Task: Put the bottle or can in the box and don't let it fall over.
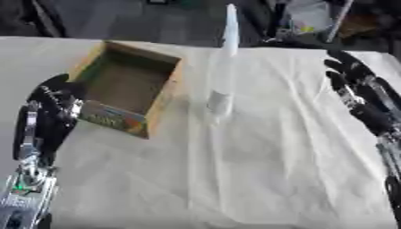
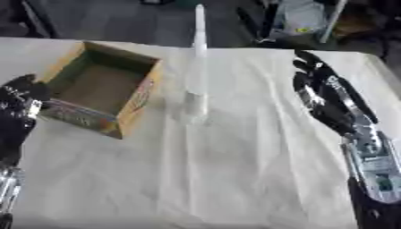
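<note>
White cloth (image 1: pixel 258 179) covers the table. On it sits a brown cardboard box (image 1: pixel 129 87) with its top open and nothing seen inside. A tall, thin, see-through bottle (image 2: pixel 196 67) stands up straight just to the right of the box, not touching it. Its lower part looks white and its narrow top points up past the far edge of the table.

To the left of the box is the robot's left hand (image 1: pixel 51 107). Its black fingers are partly bent and close to the box's near left corner, holding nothing. Well to the right of the box, past the bottle, is the right hand (image 2: pixel 321 96). Its fingers are straight, and it is apart from the bottle.
</note>
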